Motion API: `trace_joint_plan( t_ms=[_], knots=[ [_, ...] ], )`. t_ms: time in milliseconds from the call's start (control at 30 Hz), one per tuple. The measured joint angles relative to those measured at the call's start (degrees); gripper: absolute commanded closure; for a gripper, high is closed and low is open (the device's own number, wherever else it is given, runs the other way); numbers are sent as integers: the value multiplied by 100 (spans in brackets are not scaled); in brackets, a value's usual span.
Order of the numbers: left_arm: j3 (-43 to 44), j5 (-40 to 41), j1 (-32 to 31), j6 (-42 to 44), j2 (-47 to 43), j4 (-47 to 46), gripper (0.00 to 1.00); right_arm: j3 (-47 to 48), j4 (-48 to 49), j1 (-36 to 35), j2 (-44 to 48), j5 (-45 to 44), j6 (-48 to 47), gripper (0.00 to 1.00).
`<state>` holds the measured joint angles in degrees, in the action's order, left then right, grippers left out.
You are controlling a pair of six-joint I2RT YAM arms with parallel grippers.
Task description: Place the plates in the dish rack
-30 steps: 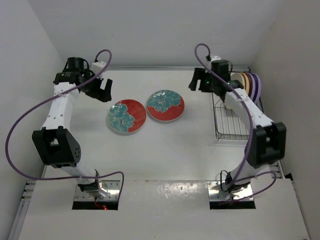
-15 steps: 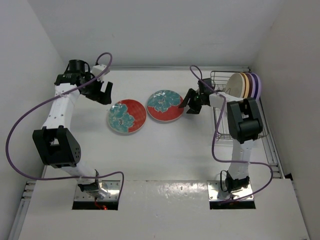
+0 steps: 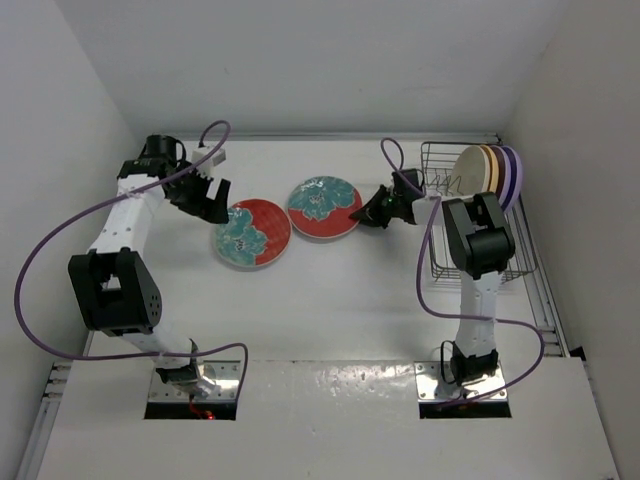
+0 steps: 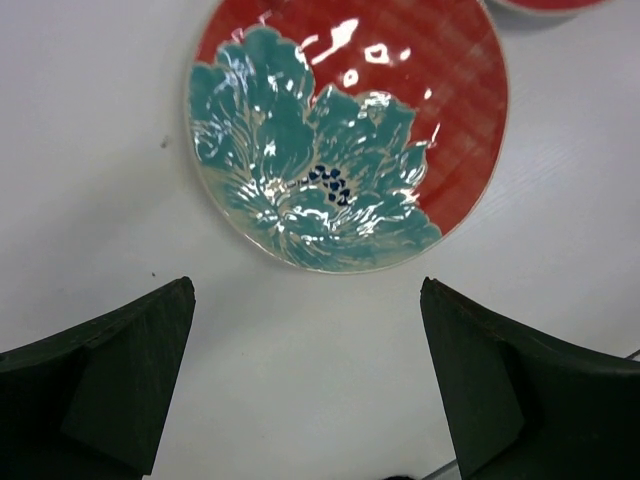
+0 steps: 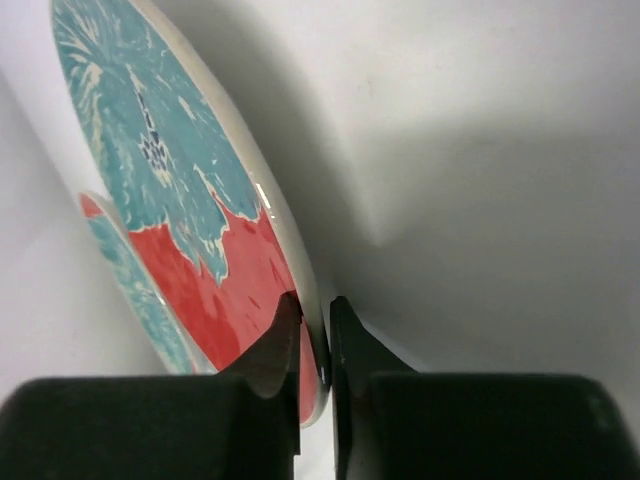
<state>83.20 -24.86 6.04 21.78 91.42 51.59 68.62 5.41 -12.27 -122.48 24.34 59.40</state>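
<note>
Right fingers (image 5: pixel 355 370) pinch the red plate (image 3: pixel 322 208) by its rim on the side facing the dish rack (image 3: pixel 455 262), just beside the rack; left fingers (image 4: pixel 120 380), farther from the rack, gape wide and empty.

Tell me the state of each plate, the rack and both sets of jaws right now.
Left jaws, open wide, near the left red plate without touching it.
Right jaws, shut on the rim of the right red plate.
Left red plate, flat on the table.
Right red plate, gripped at its edge, not yet racked.
Dish rack, partly loaded.
Racked plates, standing upright at the rack's far end.
</note>
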Motion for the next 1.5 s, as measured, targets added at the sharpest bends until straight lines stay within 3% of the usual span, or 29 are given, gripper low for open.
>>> trace_joint_plan(
  t_ms=[300, 533, 800, 1167, 1500],
  knots=[
    [-651, 444, 33, -11, 42, -107, 0, -457, 566, 2, 343, -46, -181, 100],
    [-691, 1084, 33, -153, 216, -247, 0, -474, -573, 22, 1880, -1121, -1674, 100],
    [-730, 1250, 37, -192, 332, -286, 0, -190, -1349, 549, 2977, -1910, -2796, 100],
    [-730, 1246, 37, -199, 332, -291, 0, 634, -2234, 1237, 3954, -3244, -4411, 100],
    [-730, 1222, 37, -199, 332, -289, 0, 739, -2216, 1740, 4181, -4081, -5757, 100]
  ],
)
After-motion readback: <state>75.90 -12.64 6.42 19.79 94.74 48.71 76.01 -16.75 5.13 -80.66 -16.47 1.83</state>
